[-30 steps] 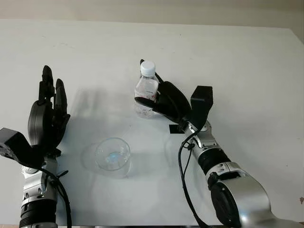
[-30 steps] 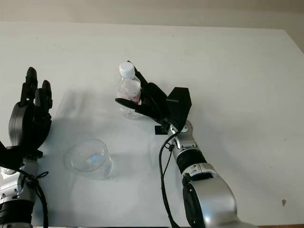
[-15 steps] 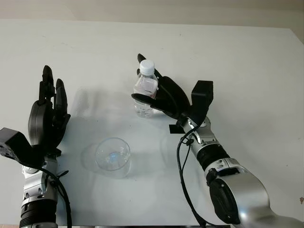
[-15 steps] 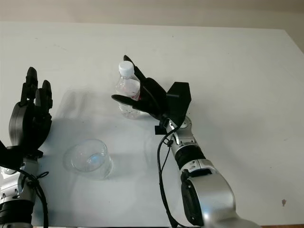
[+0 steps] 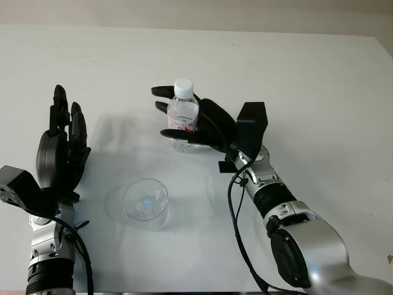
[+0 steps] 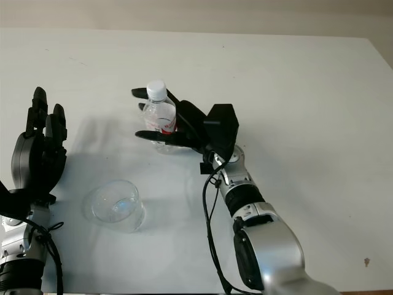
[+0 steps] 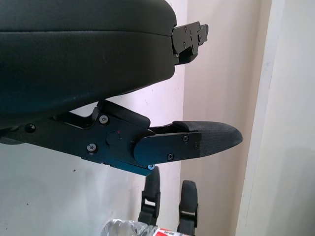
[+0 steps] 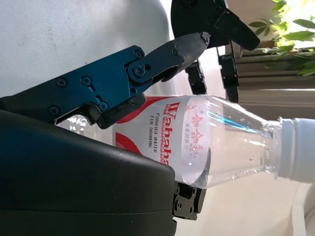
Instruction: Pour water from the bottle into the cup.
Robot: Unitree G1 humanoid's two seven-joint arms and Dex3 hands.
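The right hand (image 5: pixel 206 123) is closing its fingers (image 5: pixel 178 134) around the upright, white-capped clear plastic bottle (image 5: pixel 182 120), not yet ready for pouring into the clear plastic cup (image 5: pixel 145 202); the open left hand (image 5: pixel 60 153) waits beside it above the white desk (image 5: pixel 319 92).

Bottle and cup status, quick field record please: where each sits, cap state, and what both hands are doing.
bottle: upright on the table, white cap on
cup: clear, upright, nearer the robot than the bottle, untouched
right hand: fingers around the bottle, not plainly closed on it
left hand: open, raised at the table's left side, away from the cup
pour: not begun
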